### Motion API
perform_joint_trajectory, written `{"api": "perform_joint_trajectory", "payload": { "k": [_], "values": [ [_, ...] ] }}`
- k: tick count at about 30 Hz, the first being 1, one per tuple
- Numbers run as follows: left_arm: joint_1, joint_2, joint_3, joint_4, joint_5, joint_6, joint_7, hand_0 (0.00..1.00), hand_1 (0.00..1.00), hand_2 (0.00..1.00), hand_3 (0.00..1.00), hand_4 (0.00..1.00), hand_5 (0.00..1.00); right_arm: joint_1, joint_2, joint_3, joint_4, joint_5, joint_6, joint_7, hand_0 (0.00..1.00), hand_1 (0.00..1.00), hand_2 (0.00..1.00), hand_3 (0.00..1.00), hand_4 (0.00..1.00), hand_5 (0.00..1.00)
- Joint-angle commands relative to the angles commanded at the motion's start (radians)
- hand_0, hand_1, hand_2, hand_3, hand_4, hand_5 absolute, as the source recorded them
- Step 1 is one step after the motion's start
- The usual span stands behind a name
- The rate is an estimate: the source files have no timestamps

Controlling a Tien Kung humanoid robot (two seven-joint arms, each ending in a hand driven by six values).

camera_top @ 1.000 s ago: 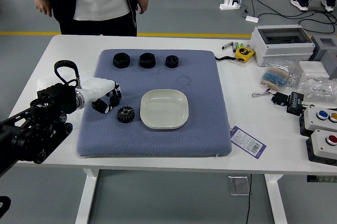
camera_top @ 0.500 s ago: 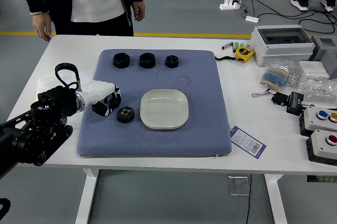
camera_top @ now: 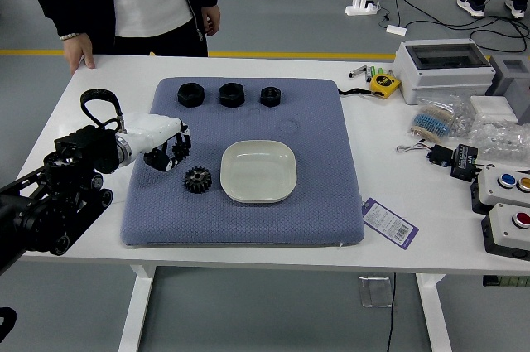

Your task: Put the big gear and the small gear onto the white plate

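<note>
- Currently, one dark gear point(camera_top: 180, 150) seems to be gripped between the curled fingers of the left hand point(camera_top: 170, 153), off to the left of the white plate point(camera_top: 258, 171); the fingers cover part of it.
- Another toothed gear point(camera_top: 198, 180) lies on the mat between hand and plate, just beside the plate's rim; which of the two is the big one I cannot tell.
- The left hand has shifted slightly toward the far side, and the held piece has gone with it; the loose gear and plate have stayed put. That looks like the start of a carry, with both gears yet to be placed.
- The blue mat point(camera_top: 323, 203) lies under it all, three black nuts point(camera_top: 232, 94) in a row along its far part.
- Beyond, a tape measure point(camera_top: 384, 84) and a white box point(camera_top: 443, 70) sit on the table point(camera_top: 108, 242).
- A person's hand point(camera_top: 79, 50), hanging earlier, now rests at the table's far left corner.
</note>
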Motion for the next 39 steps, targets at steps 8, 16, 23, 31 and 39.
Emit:
{"api": "perform_joint_trajectory", "payload": {
  "k": [8, 16, 23, 31, 39],
  "values": [
    [-0.005, 0.009, -0.021, -0.121, -0.001, 0.002, 0.011, 0.346, 0.392, 0.445, 0.517, 0.632, 0.002, 0.002, -0.001, 0.0, 0.0, -0.001, 0.001, -0.001, 0.68, 0.657, 0.736, 0.586, 0.801, 0.719],
    [-0.01, -0.01, 0.043, -0.228, -0.045, 0.001, 0.016, 0.347, 0.393, 0.447, 0.52, 0.636, 0.002, 0.006, -0.002, -0.001, 0.0, -0.001, 0.001, 0.0, 0.68, 0.657, 0.736, 0.585, 0.801, 0.719],
    [-0.026, -0.035, 0.127, -0.212, -0.058, 0.01, 0.006, 0.351, 0.402, 0.453, 0.526, 0.623, 0.002, 0.01, -0.003, -0.002, 0.0, 0.001, 0.001, 0.0, 0.681, 0.659, 0.737, 0.586, 0.802, 0.719],
    [-0.048, -0.066, 0.198, -0.143, -0.035, 0.023, 0.006, 0.427, 0.478, 0.523, 0.559, 0.579, 0.002, 0.012, -0.005, -0.002, 0.001, 0.0, 0.002, 0.0, 0.681, 0.658, 0.736, 0.586, 0.801, 0.719],
    [-0.057, -0.089, 0.219, -0.095, -0.049, 0.051, 0.016, 0.494, 0.57, 0.622, 0.614, 0.812, 0.002, 0.014, -0.006, -0.004, 0.001, 0.004, 0.001, 0.002, 0.681, 0.658, 0.737, 0.586, 0.802, 0.718]
  ]
}}
